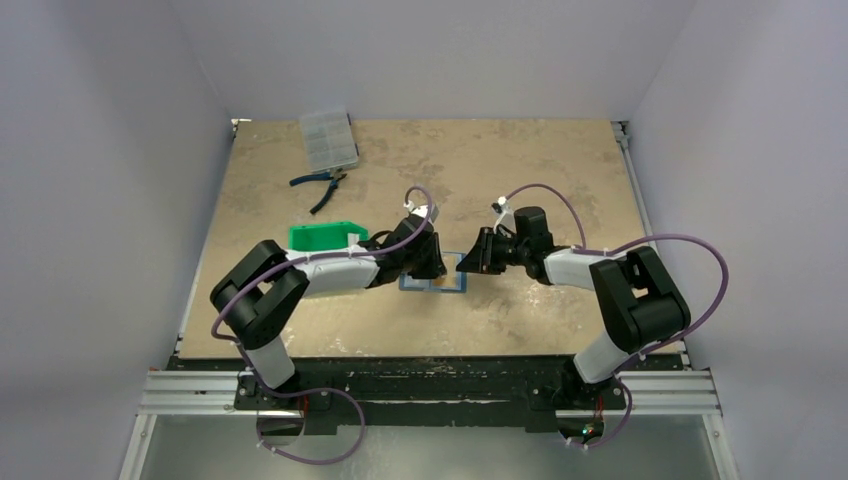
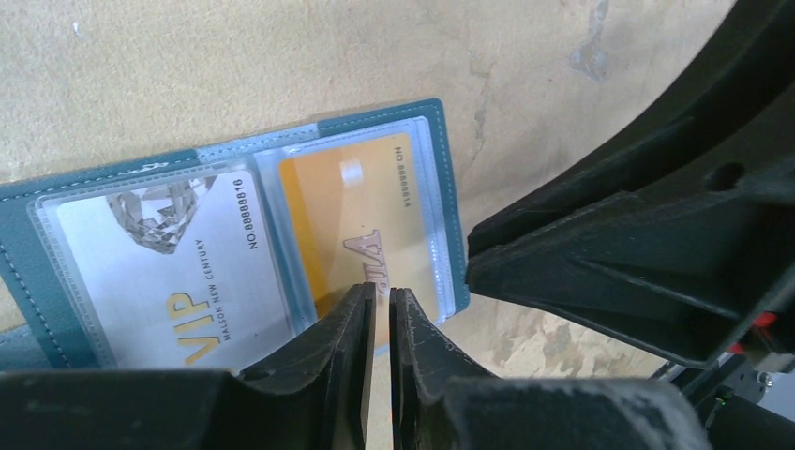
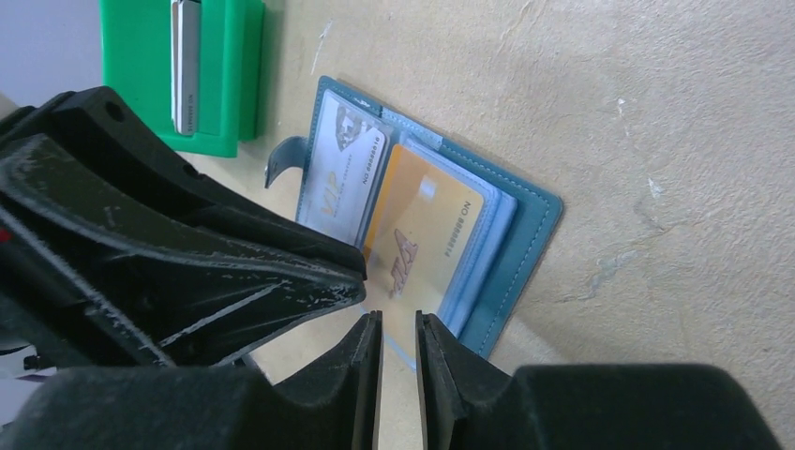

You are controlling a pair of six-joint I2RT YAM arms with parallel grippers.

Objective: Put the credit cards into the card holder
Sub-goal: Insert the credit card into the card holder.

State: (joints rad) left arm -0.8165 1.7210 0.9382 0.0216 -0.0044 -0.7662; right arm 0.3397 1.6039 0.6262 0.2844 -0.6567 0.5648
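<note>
Step, I judged: seating gold plastic card (image 2: 375, 206) in open teal-blue folding card holder (image 2: 453, 206). Card lay just ahead of left gripper (image 2: 382, 298), jaws nearly together at card's near edge. On right gripper (image 3: 398, 323) slit was narrow; I could not tell any grip. Next needed: gentle forward push.

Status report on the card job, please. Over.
Left claw nearly shut at gold card, partly in card holder. Right claw narrow at holder's edge, grip unclear. Nothing blocking.
</note>
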